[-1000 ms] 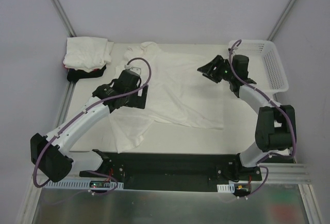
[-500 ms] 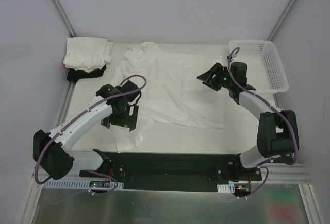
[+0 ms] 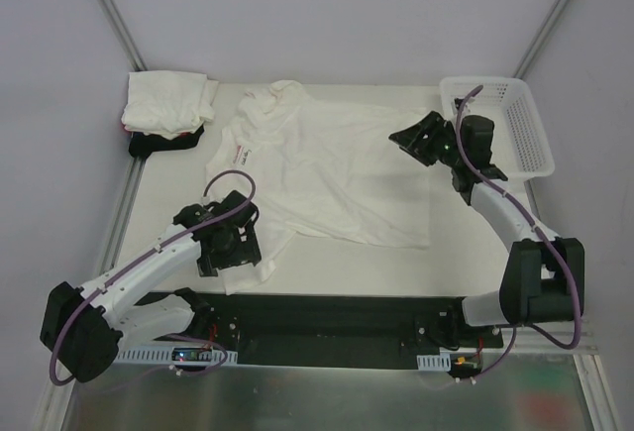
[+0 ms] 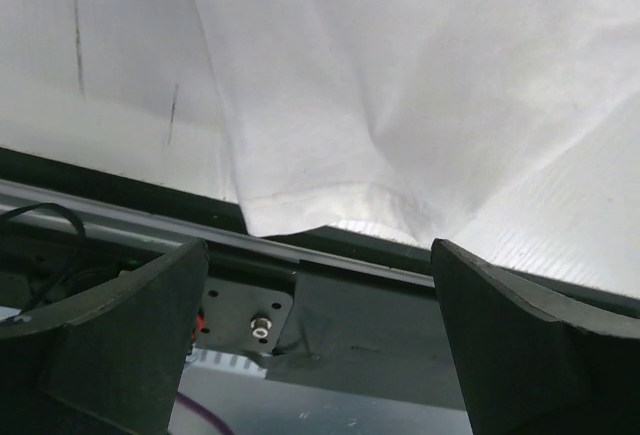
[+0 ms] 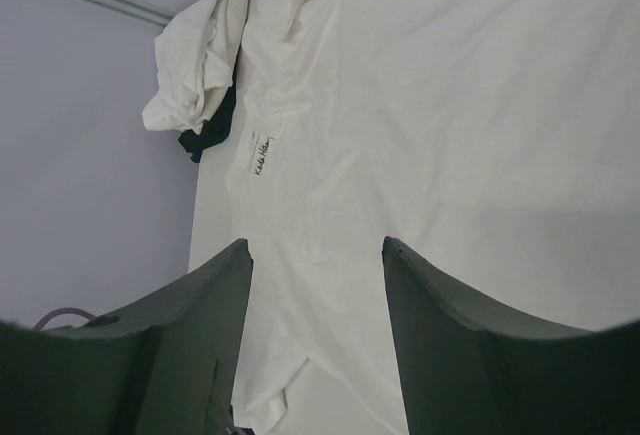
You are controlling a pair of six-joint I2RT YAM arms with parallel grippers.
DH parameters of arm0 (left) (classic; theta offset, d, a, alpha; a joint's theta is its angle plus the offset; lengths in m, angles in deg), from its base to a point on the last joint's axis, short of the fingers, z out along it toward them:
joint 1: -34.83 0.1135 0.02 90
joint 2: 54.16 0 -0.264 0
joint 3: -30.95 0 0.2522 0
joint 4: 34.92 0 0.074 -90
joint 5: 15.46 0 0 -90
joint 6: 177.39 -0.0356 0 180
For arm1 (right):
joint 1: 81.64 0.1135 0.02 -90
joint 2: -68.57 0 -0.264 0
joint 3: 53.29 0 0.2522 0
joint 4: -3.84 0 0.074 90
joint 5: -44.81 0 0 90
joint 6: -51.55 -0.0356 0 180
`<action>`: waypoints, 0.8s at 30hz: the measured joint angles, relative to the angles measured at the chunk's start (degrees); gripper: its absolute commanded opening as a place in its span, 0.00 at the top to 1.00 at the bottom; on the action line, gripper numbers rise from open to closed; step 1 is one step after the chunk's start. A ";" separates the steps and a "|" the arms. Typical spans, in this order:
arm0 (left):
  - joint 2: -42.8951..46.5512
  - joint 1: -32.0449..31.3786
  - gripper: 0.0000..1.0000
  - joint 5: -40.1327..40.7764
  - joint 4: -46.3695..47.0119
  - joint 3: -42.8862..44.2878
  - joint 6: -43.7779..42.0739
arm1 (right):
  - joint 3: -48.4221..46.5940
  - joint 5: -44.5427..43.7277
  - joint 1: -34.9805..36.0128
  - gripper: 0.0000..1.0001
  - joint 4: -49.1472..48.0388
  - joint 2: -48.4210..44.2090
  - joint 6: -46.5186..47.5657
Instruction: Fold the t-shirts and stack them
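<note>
Shirts lie on the white bench (image 3: pixel 347 261). One big white shirt (image 3: pixel 342 168) is spread flat in the middle of the top view. A small label (image 3: pixel 243 157) shows near its left side. Its lower left corner reaches the near edge of the bench. In the upper left corner sits a pile of white shirts (image 3: pixel 168 99). A black shirt (image 3: pixel 163 141) peeks out from under that pile. A white basket (image 3: pixel 495 81) stands in the upper right corner.

The left arm (image 3: pixel 139 268) comes in from the lower left. The left jaws are over the lower left corner of the big shirt. They are wide apart and hold nothing. In the left wrist view the hem (image 4: pixel 330 205) of the shirt shows between the two dark jaws, right at the bench edge.

The right arm (image 3: pixel 495 198) reaches up on the right side. The right jaws hang above the right edge of the big shirt, close to the basket. They are apart too, with nothing between them. The right wrist view looks across the shirt to the label and to the pile in its upper left.
</note>
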 measured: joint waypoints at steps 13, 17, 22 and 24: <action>-10.75 0.00 0.11 0.50 5.27 -3.06 6.14 | 2.29 0.46 -2.58 0.42 -0.59 -2.82 -0.59; -7.93 0.02 0.10 2.47 2.36 -3.41 9.97 | 2.49 0.52 -3.10 0.42 -0.59 -2.95 -0.59; -1.99 0.02 0.10 4.66 -1.81 -3.54 13.81 | 2.49 0.81 -3.15 0.42 -0.61 -2.91 -0.61; -0.42 0.04 0.11 5.09 -2.78 -4.15 15.13 | 2.49 0.94 -3.15 0.42 -0.63 -2.86 -0.66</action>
